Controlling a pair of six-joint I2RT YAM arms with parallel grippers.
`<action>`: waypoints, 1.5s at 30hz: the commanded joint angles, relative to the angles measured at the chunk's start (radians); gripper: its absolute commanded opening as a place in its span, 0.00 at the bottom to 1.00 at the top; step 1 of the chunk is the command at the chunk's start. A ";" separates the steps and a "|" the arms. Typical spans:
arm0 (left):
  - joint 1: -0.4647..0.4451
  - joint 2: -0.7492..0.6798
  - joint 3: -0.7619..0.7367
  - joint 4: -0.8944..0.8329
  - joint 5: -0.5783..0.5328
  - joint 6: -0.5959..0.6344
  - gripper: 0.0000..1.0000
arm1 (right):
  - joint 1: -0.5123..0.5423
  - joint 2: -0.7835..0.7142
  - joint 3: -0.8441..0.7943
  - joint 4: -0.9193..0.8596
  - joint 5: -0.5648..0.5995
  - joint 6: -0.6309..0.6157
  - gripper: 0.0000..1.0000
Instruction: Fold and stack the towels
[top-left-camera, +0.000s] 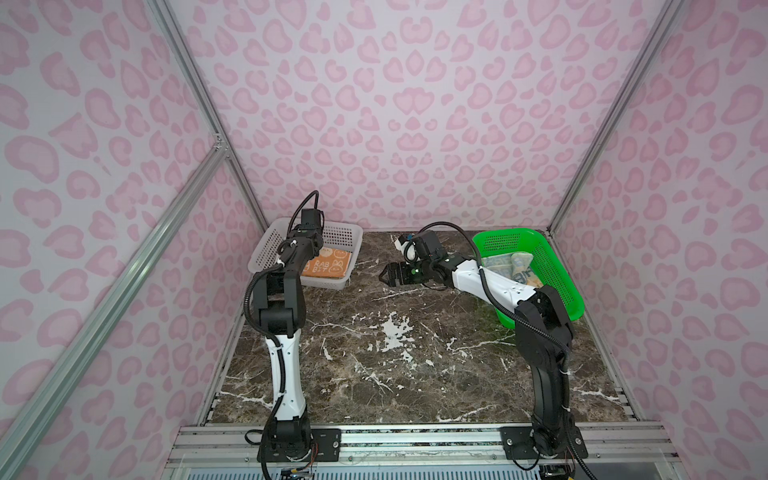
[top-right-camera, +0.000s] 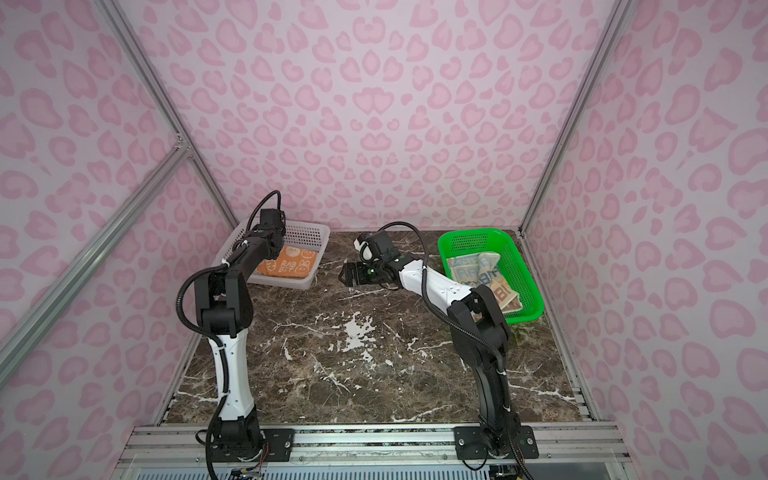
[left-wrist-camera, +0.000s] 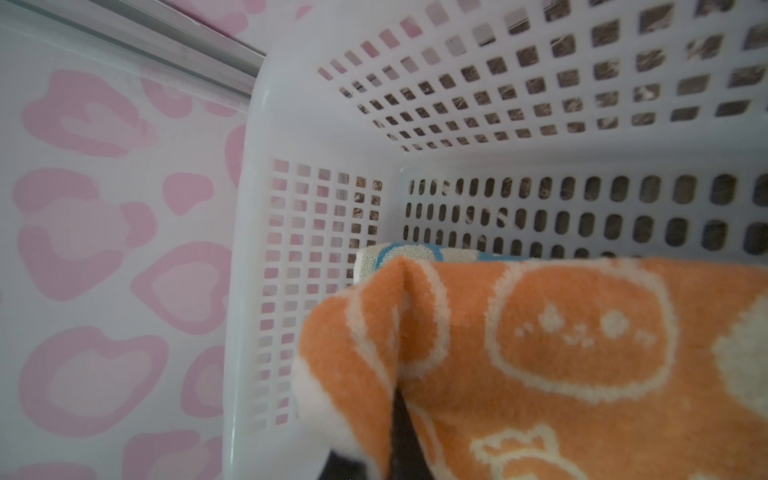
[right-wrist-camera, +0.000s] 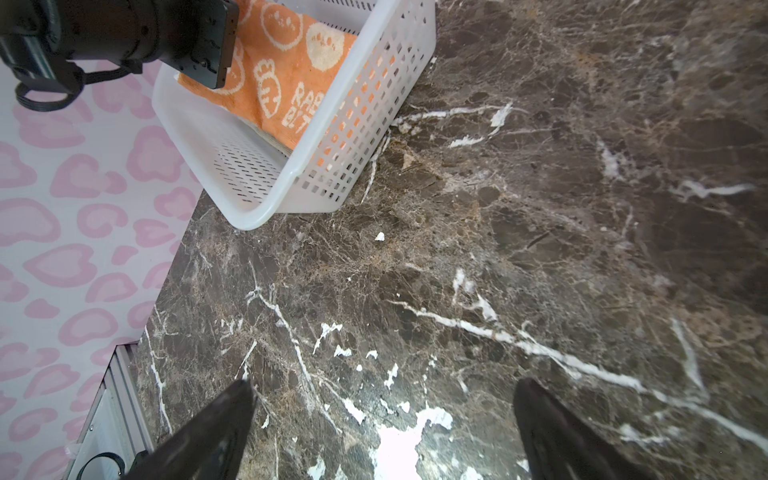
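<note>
Grip of left end effector (left-wrist-camera: 397, 432) on orange towel (left-wrist-camera: 582, 332) unclear; right end effector (right-wrist-camera: 384, 395) level, gaping.

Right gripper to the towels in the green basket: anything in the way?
Nothing loose lies on the marble table between them. The side wall of the green basket stands between the open right gripper and the towels inside, so it likely has to go over the rim. The gripper faces away, toward the white basket.

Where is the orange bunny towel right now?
In both top views the orange towel lies inside the white basket at the far left corner of the table, on top of a blue-and-cream towel.
</note>
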 joint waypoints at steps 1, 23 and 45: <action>0.001 0.007 0.022 0.032 -0.054 -0.023 0.68 | 0.002 -0.003 0.000 -0.003 -0.006 -0.002 0.99; -0.320 -0.484 -0.263 0.107 -0.103 -0.146 0.98 | -0.193 -0.413 -0.180 -0.256 0.287 -0.073 0.99; -0.978 -0.151 0.018 0.221 -0.138 -0.087 0.98 | -0.760 -0.375 -0.485 -0.209 0.369 0.091 0.99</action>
